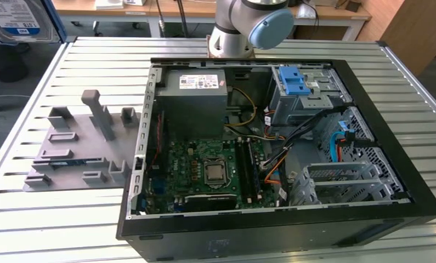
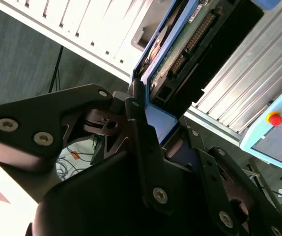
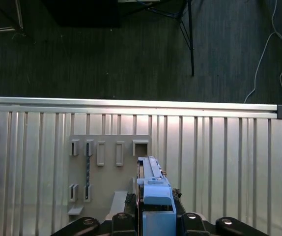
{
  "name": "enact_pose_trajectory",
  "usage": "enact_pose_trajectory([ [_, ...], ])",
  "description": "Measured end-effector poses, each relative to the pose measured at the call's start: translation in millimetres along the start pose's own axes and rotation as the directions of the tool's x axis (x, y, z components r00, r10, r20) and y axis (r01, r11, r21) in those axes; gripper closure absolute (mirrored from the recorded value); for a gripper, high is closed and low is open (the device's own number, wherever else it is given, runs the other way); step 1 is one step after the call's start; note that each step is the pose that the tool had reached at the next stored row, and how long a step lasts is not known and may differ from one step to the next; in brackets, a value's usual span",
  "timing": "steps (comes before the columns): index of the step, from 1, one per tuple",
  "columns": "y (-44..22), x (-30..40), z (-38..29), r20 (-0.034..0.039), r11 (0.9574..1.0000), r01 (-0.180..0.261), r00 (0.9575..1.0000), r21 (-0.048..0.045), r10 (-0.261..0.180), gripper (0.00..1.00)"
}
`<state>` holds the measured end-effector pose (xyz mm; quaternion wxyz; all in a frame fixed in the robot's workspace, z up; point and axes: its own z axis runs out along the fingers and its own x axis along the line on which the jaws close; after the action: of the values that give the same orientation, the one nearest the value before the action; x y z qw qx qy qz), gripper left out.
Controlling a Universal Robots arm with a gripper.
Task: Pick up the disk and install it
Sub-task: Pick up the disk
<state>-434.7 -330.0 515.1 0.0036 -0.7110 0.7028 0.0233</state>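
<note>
1. Gripper [image 2: 158,120] closed tight on the blue frame of the disk [image 2: 180,49], held high over the slatted table [image 3: 219,147] (above the grey fixture plate [image 3: 109,172])
2. Needs a firm, square grip and a level disk, well clear of the computer case [image 1: 276,230] wall and cables [image 1: 272,137]
</note>
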Motion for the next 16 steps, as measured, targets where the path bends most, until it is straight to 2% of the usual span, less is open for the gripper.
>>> enact_pose_trajectory([
  [8, -0.2, 0.0, 0.0, 0.0002, 1.0000, 0.000, 1.0000, 0.0000, 0.000, 0.64],
  [16, -6.9, 0.1, -0.3, 0.0001, 1.0000, 0.000, 1.0000, -0.0002, 0.000, 0.64],
])
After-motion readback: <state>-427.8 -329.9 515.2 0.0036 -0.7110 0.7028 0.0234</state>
